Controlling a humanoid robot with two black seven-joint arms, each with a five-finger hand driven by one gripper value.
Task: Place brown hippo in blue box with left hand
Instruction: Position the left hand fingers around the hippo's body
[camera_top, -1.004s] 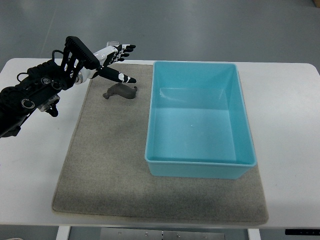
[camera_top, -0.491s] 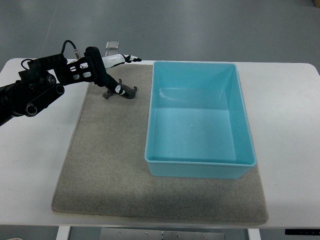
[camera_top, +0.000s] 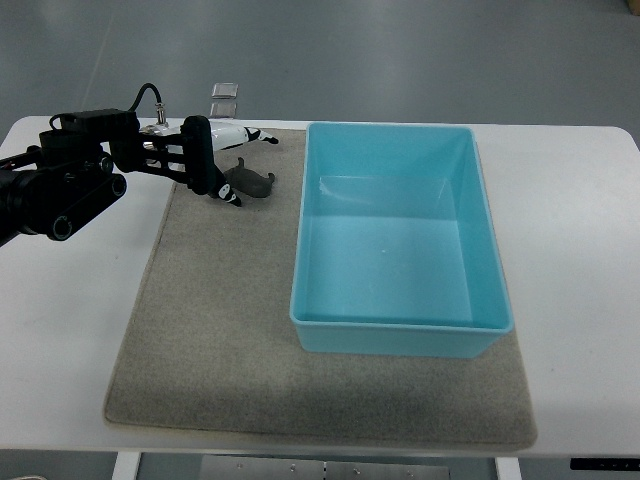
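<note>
On the white tabletop (camera_top: 580, 250) lies a grey mat (camera_top: 220, 330), and on the mat's right half stands the blue box (camera_top: 400, 330), open-topped and with nothing inside. The left arm (camera_top: 60, 185) reaches in from the left edge across the mat's far left corner. The left hand (camera_top: 225, 165) sits right at the brown hippo (camera_top: 252, 183), which lies on the mat just beside the box's far left corner. The fingers are spread wide open around the toy's left end, one dark fingertip (camera_top: 234, 199) on its near side and the white ones on its far side, and they have not yet closed on it; the toy appears to rest on the mat.

The step in hand looks to be the grasp. To do it well, the fingers should close from both sides around the toy's body rather than its end, since a small, low, rounded figure will likely roll or squirt out of a pinch at one tip. Once the hold is firm, the lift should clear the box wall before the hand travels right, and the release should come well inside the rim.
</note>
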